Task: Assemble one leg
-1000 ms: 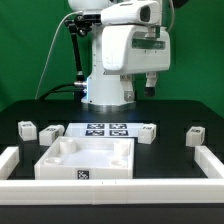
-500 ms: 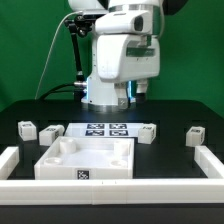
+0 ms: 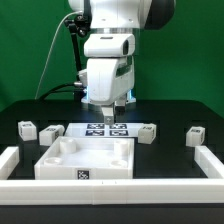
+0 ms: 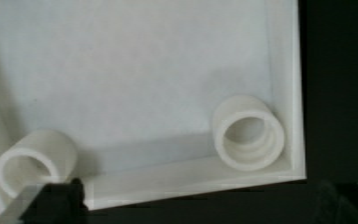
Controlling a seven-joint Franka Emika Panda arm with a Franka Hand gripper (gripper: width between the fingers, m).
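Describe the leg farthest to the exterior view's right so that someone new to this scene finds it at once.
From the big white tabletop in front, look behind it to the row of small tagged blocks flanking the marker board. The leg is the last one toward the exterior view's right, alone near the white border rail, with no neighbour close by.

White rounded arm, black cable (dark jaws)

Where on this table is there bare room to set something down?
On the exterior view's right, the black table lies bare between the tabletop, the white rail and the end leg. A smaller gap separates that leg from the leg beside the marker board. The exterior view's left is crowded: two legs sit close to the tabletop's corner.
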